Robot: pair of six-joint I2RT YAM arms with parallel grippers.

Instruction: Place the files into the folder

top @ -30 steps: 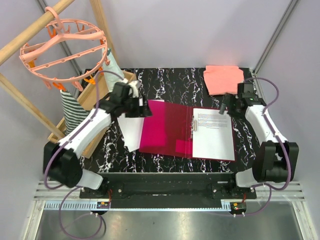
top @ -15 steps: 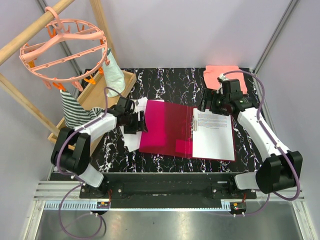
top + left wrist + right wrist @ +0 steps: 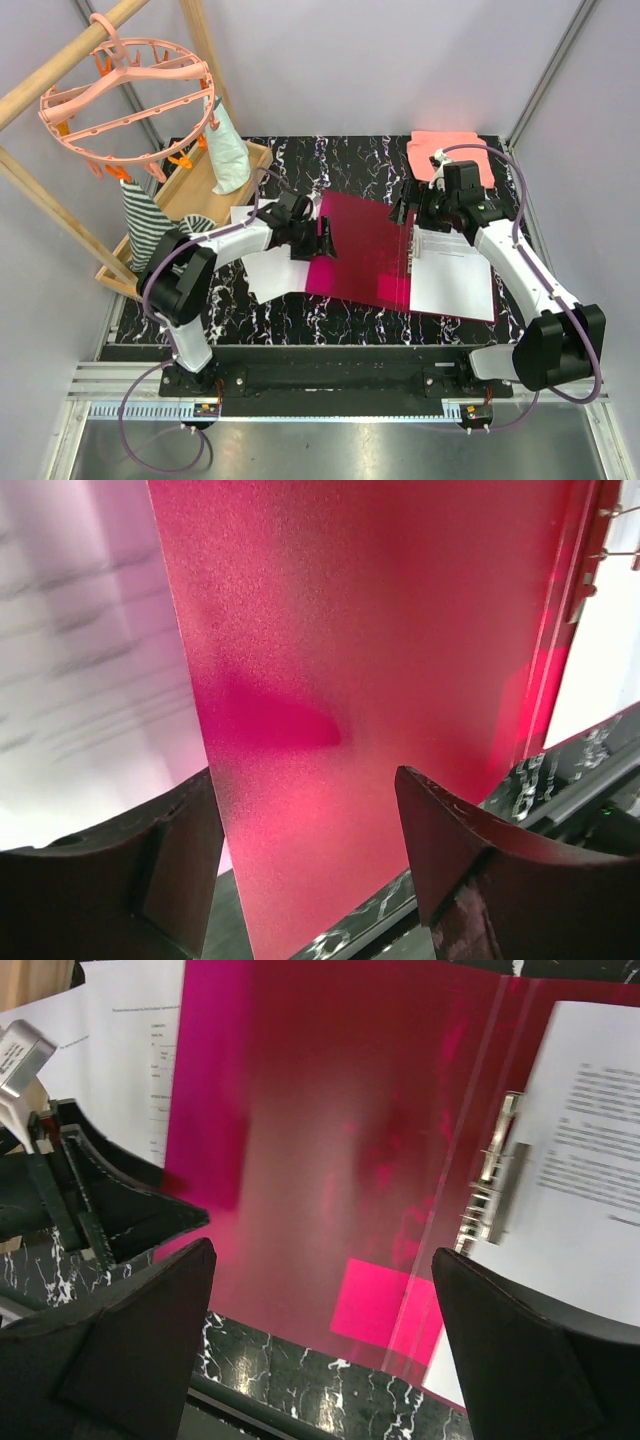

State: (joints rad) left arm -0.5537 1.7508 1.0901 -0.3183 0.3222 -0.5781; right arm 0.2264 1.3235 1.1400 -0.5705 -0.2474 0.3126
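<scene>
Overhead; wrist views close over folder (image 3: 365, 250)

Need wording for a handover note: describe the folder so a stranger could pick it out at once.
On the black marble-patterned table, look at the middle. The flat crimson plastic folder lies open there, white printed sheets on its right half. Unlike the salmon-pink folded cloth at the far right corner, it is dark and translucent.

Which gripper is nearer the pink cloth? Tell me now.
Right. The right gripper sits just on the near side of the pink cloth, over the folder. The left gripper is farther away, at the folder's left cover edge.
</scene>
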